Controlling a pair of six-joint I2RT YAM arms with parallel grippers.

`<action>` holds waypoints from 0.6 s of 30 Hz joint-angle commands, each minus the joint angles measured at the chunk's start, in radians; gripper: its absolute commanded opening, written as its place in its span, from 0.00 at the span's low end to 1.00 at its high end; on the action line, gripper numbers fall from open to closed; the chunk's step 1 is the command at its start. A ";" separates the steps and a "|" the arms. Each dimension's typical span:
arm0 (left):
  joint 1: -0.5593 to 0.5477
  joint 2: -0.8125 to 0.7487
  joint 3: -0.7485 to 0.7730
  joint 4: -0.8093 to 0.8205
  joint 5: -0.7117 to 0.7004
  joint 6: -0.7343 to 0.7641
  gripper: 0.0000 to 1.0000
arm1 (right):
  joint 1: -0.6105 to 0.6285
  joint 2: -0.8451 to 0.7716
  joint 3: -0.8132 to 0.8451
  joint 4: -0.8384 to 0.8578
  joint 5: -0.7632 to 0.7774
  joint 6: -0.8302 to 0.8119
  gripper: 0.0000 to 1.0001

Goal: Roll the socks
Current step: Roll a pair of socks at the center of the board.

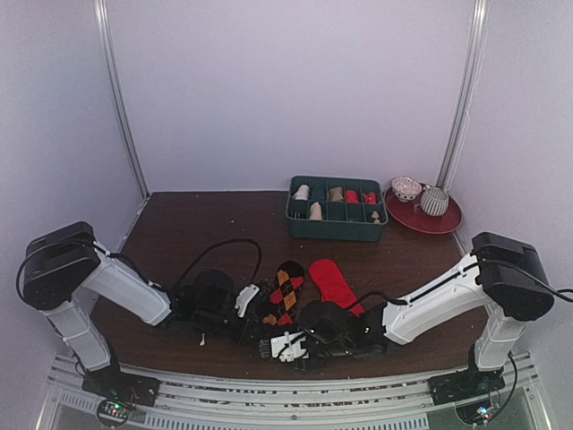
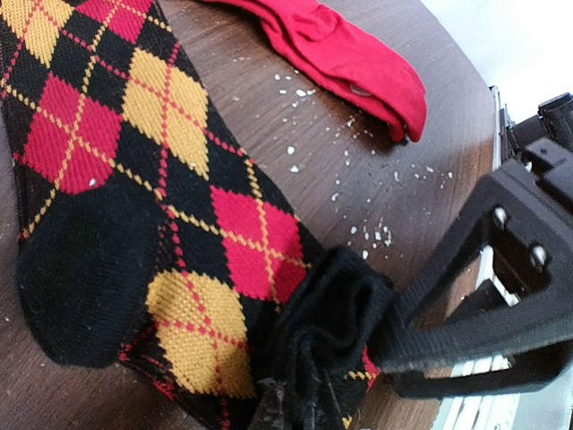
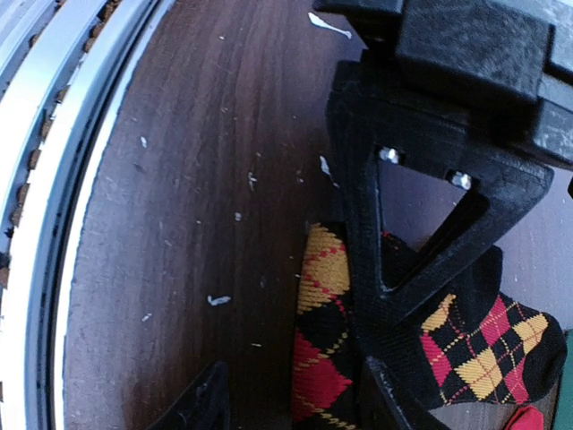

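Left gripper (image 2: 288, 408) clamped shut on folded black end of argyle sock (image 2: 170, 170). Right gripper (image 3: 291, 403) fingers apart, straddling same sock's edge. Red sock (image 2: 349, 54) lies just beside, untouched.

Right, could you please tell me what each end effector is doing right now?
Left end effector: shut on the argyle sock.
Right end effector: open, gripping nothing.

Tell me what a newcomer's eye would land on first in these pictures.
The black sock with orange-and-red argyle diamonds at the near centre of the dark wooden table, its bunched near end pinched in the closed left gripper while the open right gripper stands over its edge. Just right of it lies the plain bright red sock. A green divided tray sits at the back, just right of centre.
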 commanded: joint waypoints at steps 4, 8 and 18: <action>0.003 0.056 -0.044 -0.187 0.007 0.021 0.00 | -0.014 -0.009 -0.003 0.044 0.071 0.011 0.50; 0.003 0.060 -0.042 -0.183 0.009 0.023 0.00 | -0.035 0.017 0.015 0.012 0.060 0.015 0.50; 0.003 0.058 -0.047 -0.180 0.020 0.032 0.00 | -0.098 0.114 0.043 -0.051 -0.046 0.092 0.43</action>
